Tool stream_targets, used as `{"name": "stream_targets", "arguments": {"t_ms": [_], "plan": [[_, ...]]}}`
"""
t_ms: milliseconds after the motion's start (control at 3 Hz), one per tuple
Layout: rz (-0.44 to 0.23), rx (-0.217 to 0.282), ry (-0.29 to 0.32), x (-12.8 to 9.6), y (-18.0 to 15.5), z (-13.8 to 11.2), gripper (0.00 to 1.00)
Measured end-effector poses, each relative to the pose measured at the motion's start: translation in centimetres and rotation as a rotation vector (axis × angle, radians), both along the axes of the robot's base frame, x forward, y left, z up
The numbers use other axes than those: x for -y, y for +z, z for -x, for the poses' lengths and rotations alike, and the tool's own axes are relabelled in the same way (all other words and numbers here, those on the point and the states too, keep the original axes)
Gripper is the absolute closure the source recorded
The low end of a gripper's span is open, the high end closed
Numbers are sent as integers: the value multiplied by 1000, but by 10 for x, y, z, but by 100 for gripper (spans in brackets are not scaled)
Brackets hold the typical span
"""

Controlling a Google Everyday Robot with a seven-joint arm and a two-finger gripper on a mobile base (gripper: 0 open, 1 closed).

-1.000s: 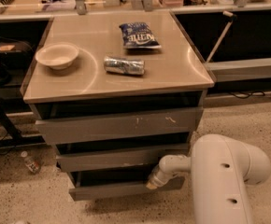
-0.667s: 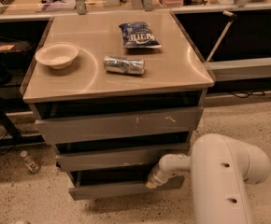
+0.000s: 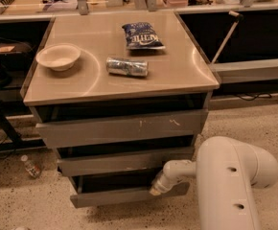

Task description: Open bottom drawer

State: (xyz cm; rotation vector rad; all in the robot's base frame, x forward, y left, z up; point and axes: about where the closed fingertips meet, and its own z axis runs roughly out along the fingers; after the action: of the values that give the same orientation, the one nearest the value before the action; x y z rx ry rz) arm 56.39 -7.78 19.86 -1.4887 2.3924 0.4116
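**Camera view**

- A grey drawer cabinet with a smooth beige top [image 3: 177, 73] stands on a speckled floor [image 3: 38, 210], in front of a long counter [image 3: 254, 6].
- On the beige top are three things, well apart from one another: a shallow white bowl [image 3: 58, 56] near the left edge, a blue snack bag [image 3: 143, 36] lying flat toward the rear, and a crushed silver can [image 3: 127, 66] lying on its side near the middle.
- The cabinet front carries three handleless grey drawers, each narrower than the one above.
- The widest grey drawer front with white scratches [image 3: 122, 127] is at the top, and the mid-sized grey drawer front [image 3: 124, 161] is below it.
- The bottom drawer [image 3: 115, 197], the narrowest, has a plain flat front panel and sits lowest, just above the floor. It stands partly out of the cabinet, with a dark gap above its panel.
- The robot's bulky white arm [image 3: 235, 181] fills the lower right and reaches left toward the cabinet.
- The gripper [image 3: 154, 191] is at the right part of the bottom drawer, at the top edge of its front panel. Whether it is spread or pressed together cannot be told.
- A small clear plastic bottle [image 3: 31, 166] lies on the floor, left of the cabinet.
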Motion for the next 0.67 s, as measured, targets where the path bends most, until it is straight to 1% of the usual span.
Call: {"name": "stream_targets", "arguments": {"t_ms": [667], "plan": [[4, -10, -22, 5, 2, 21, 100]]}}
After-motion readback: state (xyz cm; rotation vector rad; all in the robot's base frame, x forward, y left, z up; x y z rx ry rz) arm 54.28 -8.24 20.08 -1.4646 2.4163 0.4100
